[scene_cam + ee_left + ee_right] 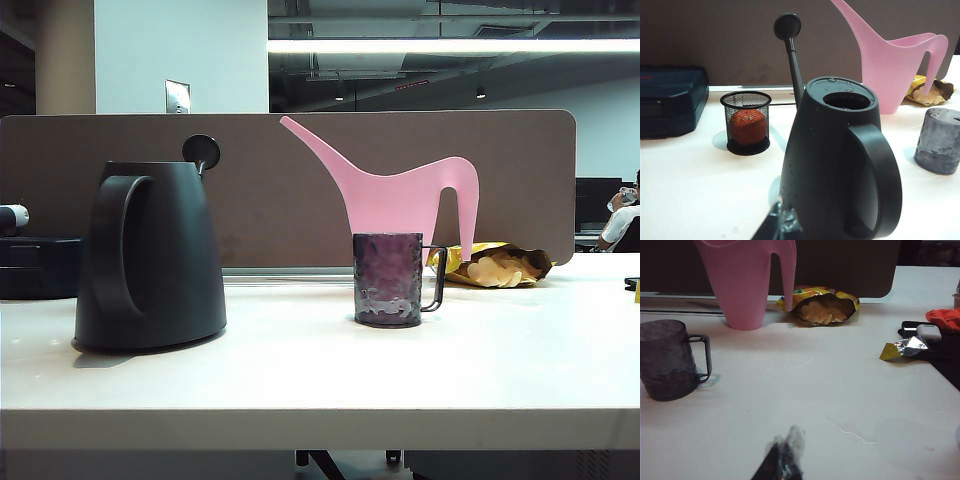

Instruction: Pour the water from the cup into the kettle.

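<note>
Only the left wrist view shows a mesh cup [745, 122] holding an orange ball [747, 126] behind the kettle [150, 257]. The cup [388, 279] stands on the tabletop [320, 380] beside the kettle, chip bag [500, 265] beyond. Right gripper [784, 460] jaws pressed together; left gripper [782, 225] jaws: also pressed together.

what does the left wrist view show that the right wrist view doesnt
Only the left wrist view shows the large matte black kettle with its lid open, a black wire-mesh cup holding an orange ball, a dark blue case, and the left end effector in front of the kettle.

Only the right wrist view shows a crumpled silver foil wrapper, a white earbud case, an orange cloth, and the shut right end effector over bare table.

Both show the translucent purple mug, the pink plastic watering can, the open yellow chip bag and the white table.
</note>
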Motion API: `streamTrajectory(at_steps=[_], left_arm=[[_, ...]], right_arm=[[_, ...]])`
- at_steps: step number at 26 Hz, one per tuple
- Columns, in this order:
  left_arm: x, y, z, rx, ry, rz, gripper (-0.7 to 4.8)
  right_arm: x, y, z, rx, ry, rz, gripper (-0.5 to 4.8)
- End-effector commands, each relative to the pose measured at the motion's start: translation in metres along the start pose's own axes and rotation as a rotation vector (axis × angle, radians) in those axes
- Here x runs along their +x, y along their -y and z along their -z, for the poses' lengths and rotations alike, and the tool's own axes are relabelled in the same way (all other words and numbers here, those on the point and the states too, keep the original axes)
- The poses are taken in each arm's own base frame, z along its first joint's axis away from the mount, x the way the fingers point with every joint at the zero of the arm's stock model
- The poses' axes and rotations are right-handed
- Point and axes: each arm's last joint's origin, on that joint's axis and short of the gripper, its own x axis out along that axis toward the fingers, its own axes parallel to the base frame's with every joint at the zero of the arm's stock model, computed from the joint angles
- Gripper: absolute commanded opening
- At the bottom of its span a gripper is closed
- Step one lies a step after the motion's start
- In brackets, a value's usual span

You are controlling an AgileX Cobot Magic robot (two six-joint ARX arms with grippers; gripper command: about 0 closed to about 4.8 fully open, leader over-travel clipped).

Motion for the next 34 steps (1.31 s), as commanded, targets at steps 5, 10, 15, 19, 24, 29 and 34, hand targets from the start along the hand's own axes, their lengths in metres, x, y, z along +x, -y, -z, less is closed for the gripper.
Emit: streamTrajectory(at_steps=[5, 10, 15, 19, 24, 29, 34], left_arm=[[0.0, 0.0, -0.002, 0.004, 0.015, -0.002, -0.05], [0.0, 0.0, -0.002, 0.004, 0.015, -0.003, -0.05], [0.0, 0.0, -0.002, 0.004, 0.015, -0.001, -0.05], [0.0, 0.0, -0.002, 0.004, 0.014, 0.003, -0.05], [0.0, 0.002, -0.002, 0.004, 0.013, 0.051, -0.05], [0.0, 0.004, -0.002, 0.005, 0.012, 0.145, -0.05], [-0.001, 0.008, -0.002, 0.006, 0.011, 0.266, -0.05]], right_arm=[[0.0, 0.0, -0.002, -0.003, 0.02, 0.002, -0.08], [0.0, 0.0, -0.003, -0.003, 0.025, 0.002, -0.08], [-0.001, 0.0, -0.007, 0.009, 0.038, -0.006, -0.08], [-0.006, 0.0, -0.024, 0.02, 0.073, -0.005, -0.09], [-0.014, 0.0, -0.048, 0.02, 0.074, -0.002, -0.09], [-0.019, -0.001, -0.079, 0.02, 0.067, -0.007, -0.09], [-0.01, -0.003, -0.11, 0.02, 0.003, -0.08, -0.09]])
